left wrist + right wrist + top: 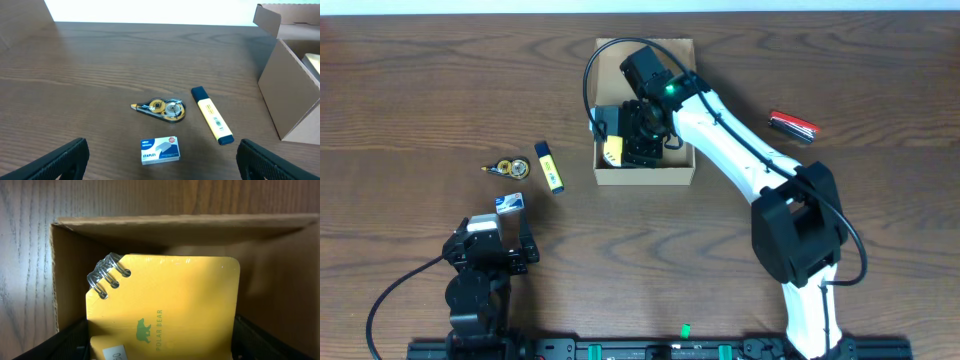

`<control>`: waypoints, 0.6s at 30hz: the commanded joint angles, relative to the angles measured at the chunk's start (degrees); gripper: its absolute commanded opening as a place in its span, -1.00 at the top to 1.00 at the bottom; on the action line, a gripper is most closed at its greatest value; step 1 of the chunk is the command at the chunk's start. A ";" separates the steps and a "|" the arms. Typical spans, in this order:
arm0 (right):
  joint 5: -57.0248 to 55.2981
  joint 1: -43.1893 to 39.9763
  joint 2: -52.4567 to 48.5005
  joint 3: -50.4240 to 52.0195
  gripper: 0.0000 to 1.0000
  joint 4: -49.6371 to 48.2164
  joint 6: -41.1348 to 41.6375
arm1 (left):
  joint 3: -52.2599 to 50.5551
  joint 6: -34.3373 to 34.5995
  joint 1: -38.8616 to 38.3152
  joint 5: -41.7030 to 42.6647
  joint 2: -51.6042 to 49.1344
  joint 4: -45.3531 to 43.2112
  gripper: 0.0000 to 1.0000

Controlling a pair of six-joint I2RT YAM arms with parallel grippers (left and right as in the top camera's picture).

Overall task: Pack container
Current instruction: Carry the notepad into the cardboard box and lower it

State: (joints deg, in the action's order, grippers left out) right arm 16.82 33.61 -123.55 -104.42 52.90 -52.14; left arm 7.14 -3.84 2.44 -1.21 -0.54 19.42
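Two grippers: the right gripper [161, 340] sits down inside the cardboard box [150, 227], set wide and gripping a yellow spiral notepad [165, 295] by its edges, while the left gripper [496, 238] hangs wide open and empty, a staples box [160, 151] just ahead of it.

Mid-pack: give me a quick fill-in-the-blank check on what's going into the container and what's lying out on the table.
The yellow notebook, held by the right gripper inside the container, shows a green ___. The left gripper has its jaws ___. Between the correction tape and the container lies the ___.
Missing words: bear; open; highlighter.
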 commanded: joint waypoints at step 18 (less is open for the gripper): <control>1.68 0.61 -1.31 -1.31 -0.82 -0.35 -2.27 | -0.94 0.17 0.17 1.03 0.31 1.27 -0.90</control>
State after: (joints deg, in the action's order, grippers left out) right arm 17.02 33.74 -123.92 -104.42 52.62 -53.84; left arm 7.14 -3.84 2.44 -1.21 -0.54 19.42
